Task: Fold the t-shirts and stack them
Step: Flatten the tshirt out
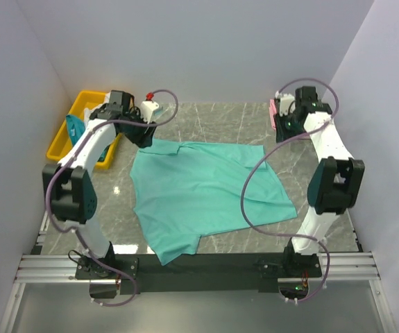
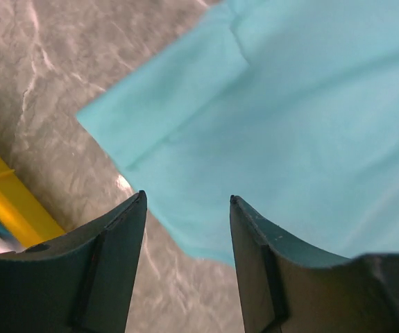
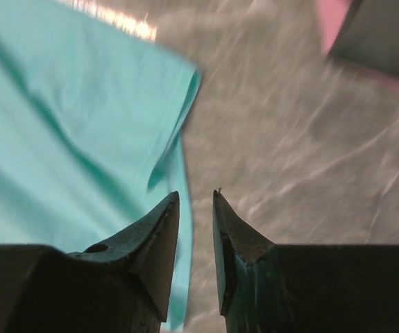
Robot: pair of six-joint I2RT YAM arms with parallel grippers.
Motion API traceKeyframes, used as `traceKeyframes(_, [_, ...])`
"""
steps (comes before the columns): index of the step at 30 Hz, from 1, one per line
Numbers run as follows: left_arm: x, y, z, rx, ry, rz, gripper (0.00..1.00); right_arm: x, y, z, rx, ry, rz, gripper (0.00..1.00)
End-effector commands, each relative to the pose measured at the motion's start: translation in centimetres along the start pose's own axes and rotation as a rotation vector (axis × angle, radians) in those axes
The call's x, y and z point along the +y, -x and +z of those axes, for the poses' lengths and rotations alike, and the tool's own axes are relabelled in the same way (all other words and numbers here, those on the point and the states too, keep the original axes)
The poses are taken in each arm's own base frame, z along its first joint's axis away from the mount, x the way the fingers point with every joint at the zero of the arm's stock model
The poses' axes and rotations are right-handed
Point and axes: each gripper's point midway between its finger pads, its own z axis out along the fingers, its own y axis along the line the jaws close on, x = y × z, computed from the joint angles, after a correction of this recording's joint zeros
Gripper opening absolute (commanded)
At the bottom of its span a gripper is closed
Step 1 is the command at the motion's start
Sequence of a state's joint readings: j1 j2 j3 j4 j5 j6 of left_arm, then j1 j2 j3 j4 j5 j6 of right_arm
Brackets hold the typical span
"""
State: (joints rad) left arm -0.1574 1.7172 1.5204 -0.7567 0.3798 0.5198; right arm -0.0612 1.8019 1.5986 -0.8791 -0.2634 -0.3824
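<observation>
A sea-green t-shirt lies spread flat on the marble table, collar toward the left. My left gripper hovers over its back-left sleeve corner. In the left wrist view that gripper is open above the shirt's edge, with nothing between the fingers. My right gripper hangs beside the shirt's back-right corner. In the right wrist view it stands slightly open and holds nothing, with the hem corner just to its left. A pink shirt lies at the back right, a dark grey cloth on top of it.
A yellow bin stands at the back left holding teal cloth; its rim shows in the left wrist view. White walls close in on three sides. The arms' bases sit on a rail at the near edge.
</observation>
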Motion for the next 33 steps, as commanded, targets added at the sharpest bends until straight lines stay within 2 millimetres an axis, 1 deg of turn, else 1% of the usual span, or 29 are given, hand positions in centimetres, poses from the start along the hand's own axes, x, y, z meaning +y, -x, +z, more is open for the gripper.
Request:
traceKeyframes(1, [3.5, 1.5, 2.8, -0.042, 0.094, -0.171, 0.57, -2.2, 3.0, 2.9, -0.015, -0.066, 0.046, 0.33])
traceKeyframes(2, [4.3, 1.5, 2.9, -0.048, 0.104, -0.195, 0.57, -2.3, 4.1, 3.0, -0.037, -0.061, 0.049, 0.33])
traceKeyframes(3, [4.7, 1.5, 3.1, -0.051, 0.109, -0.217, 0.58, -2.1, 4.4, 3.4, -0.041, -0.051, 0.053, 0.34])
traceKeyframes(4, [5.0, 1.3, 3.4, -0.05, 0.114, -0.251, 0.58, -2.0, 4.4, 4.5, -0.028, -0.037, 0.069, 0.37])
traceKeyframes(6, [5.9, 1.2, 3.5, -0.065, 0.13, -0.277, 0.59, -1.4, 5.1, 5.4, -0.028, -0.017, 0.07, 0.37])
traceKeyframes(7, [6.2, 0.7, 3.7, -0.059, 0.141, -0.295, 0.59, -1.2, 4.7, 6.8, -0.003, -0.007, 0.081, 0.38])
traceKeyframes(9, [6.4, 0.4, 3.9, -0.051, 0.14, -0.307, 0.59, -0.7, 4.7, 7.9, 0.012, 0.014, 0.082, 0.38])
traceKeyframes(10, [6.6, 0.4, 4.1, -0.044, 0.143, -0.312, 0.6, -0.4, 4.2, 8.9, 0.033, 0.035, 0.094, 0.38])
traceKeyframes(11, [6.8, 0.2, 4.1, -0.036, 0.15, -0.317, 0.6, -0.1, 4.1, 9.5, 0.041, 0.062, 0.101, 0.39])
traceKeyframes(12, [7.0, -0.1, 4.3, -0.029, 0.153, -0.322, 0.6, -0.1, 4.2, 9.5, 0.037, 0.061, 0.103, 0.4])
traceKeyframes(13, [7.1, -0.5, 4.6, -0.013, 0.151, -0.329, 0.61, 0.2, 3.9, 10.1, 0.044, 0.082, 0.111, 0.43])
traceKeyframes(15, [7.7, -1.2, 5.0, 0.003, 0.165, -0.345, 0.62, 0.2, 3.6, 11.0, 0.053, 0.081, 0.115, 0.46])
traceKeyframes(18, [8.4, -1.9, 5.4, 0.022, 0.179, -0.358, 0.62, 0.0, 3.3, 11.9, 0.059, 0.072, 0.12, 0.46])
traceKeyframes(20, [8.4, -2.1, 5.8, 0.03, 0.172, -0.36, 0.61, -0.1, 3.1, 12.5, 0.065, 0.072, 0.125, 0.44])
traceKeyframes(21, [8.5, -2.2, 6.0, 0.033, 0.172, -0.366, 0.61, -0.1, 3.0, 12.8, 0.068, 0.072, 0.127, 0.43])
traceKeyframes(23, [8.5, -2.7, 6.7, 0.05, 0.166, -0.386, 0.59, -0.2, 3.3, 13.1, 0.062, 0.073, 0.135, 0.37])
traceKeyframes(24, [8.5, -2.8, 6.9, 0.053, 0.163, -0.396, 0.58, -0.1, 3.2, 13.4, 0.064, 0.079, 0.137, 0.32])
traceKeyframes(26, [8.4, -3.5, 7.6, 0.074, 0.159, -0.413, 0.55, -0.1, 3.4, 13.5, 0.06, 0.084, 0.141, 0.26])
traceKeyframes(27, [8.4, -3.5, 7.7, 0.075, 0.155, -0.42, 0.54, 0.0, 3.4, 13.5, 0.06, 0.087, 0.143, 0.23])
traceKeyframes(28, [8.2, -4.0, 8.1, 0.089, 0.147, -0.433, 0.5, 0.0, 3.4, 13.5, 0.06, 0.09, 0.143, 0.17])
traceKeyframes(30, [7.9, -4.5, 8.5, 0.102, 0.135, -0.449, 0.47, 0.1, 3.6, 13.2, 0.053, 0.093, 0.142, 0.12])
traceKeyframes(31, [7.7, -4.5, 8.6, 0.101, 0.131, -0.458, 0.43, 0.1, 3.7, 13.1, 0.048, 0.094, 0.14, 0.06])
traceKeyframes(33, [7.6, -5.1, 8.9, 0.109, 0.138, -0.467, 0.41, 0.2, 3.9, 12.9, 0.04, 0.095, 0.138, 0.01])
